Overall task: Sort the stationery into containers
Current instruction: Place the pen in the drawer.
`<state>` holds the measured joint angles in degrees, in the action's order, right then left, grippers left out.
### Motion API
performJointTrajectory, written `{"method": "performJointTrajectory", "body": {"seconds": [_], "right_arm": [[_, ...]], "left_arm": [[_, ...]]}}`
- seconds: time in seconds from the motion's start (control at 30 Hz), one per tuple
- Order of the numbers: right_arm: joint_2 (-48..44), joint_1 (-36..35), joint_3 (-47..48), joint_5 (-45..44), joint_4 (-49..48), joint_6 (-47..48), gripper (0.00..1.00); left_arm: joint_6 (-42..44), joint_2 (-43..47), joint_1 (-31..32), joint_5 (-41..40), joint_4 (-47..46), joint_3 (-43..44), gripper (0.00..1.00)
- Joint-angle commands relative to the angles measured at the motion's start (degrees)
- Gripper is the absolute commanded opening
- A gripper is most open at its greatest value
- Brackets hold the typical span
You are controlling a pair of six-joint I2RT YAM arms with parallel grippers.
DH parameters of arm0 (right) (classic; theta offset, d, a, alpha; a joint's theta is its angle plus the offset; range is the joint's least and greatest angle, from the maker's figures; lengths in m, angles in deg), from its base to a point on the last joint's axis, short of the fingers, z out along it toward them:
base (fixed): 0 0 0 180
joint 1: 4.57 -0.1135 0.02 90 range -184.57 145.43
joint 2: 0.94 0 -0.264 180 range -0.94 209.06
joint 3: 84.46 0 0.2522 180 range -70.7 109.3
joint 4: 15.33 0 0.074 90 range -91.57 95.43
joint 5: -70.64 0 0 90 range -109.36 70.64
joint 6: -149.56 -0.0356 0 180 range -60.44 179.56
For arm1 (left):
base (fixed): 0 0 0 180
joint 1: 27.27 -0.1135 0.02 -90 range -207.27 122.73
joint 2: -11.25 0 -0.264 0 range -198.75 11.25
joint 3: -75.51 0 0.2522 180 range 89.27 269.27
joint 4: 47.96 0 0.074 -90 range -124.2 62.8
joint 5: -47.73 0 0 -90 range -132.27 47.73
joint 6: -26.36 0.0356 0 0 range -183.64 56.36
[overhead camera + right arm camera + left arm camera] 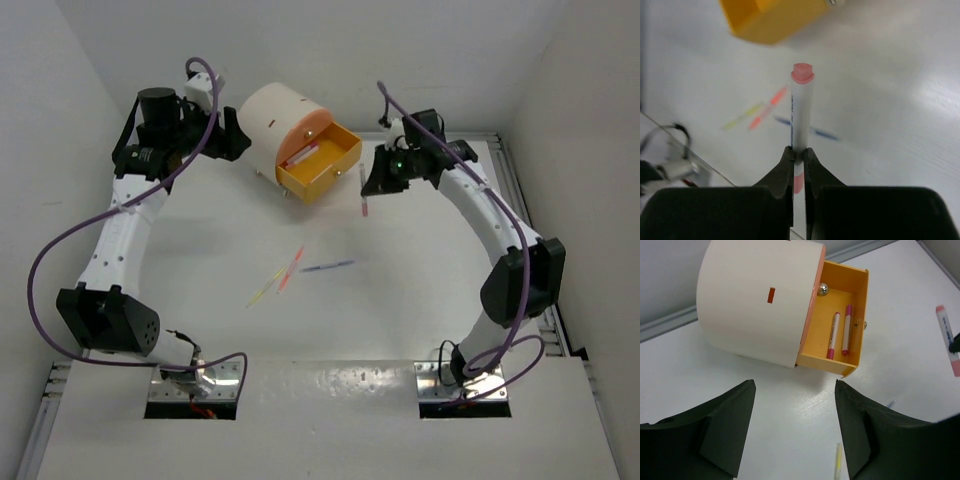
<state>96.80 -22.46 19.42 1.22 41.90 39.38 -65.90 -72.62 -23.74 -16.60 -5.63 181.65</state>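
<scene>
I am pinching a thin white pen with a pink cap [801,115] in my right gripper [797,159], jaws clamped on its lower barrel, cap pointing away from me. The right wrist view is showing this grip plainly. The top view is showing only the pen [364,195] hanging under the right gripper [385,175], right of centre, just beside the open yellow-orange drawer [310,185]. My left gripper [795,435] is hanging open and holding nothing, its dark fingers [730,435] spread at the bottom of the left wrist frame; from above it [225,135] is sitting close to the left of the cream-white round cabinet [275,120]. The left wrist camera is looking into the drawer [860,315], where two pink-capped white pens [833,335] are lying side by side; it is also catching my held pen [947,337] at the right edge. On the white table [420,300], mid-frame from above, a yellow pen [262,290], a pink pen [291,270] and a blue pen [328,266] are lying loose, blurred in the right wrist view.
</scene>
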Motion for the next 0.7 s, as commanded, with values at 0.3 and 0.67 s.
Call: {"method": "performJointTrajectory", "body": {"seconds": [0.3,0.67], "right_arm": [[17.4,-0.9,21.9,4.6,-20.7,-32.9,0.00],[26.8,-1.5,29.8,3.2,-26.9,-37.0,0.00]], "left_arm": [[1.4,-4.6,0.3,-0.2,-4.9,5.2,0.70],[-0.7,-10.8,1.6,1.6,-8.5,11.1,0.70]]}}
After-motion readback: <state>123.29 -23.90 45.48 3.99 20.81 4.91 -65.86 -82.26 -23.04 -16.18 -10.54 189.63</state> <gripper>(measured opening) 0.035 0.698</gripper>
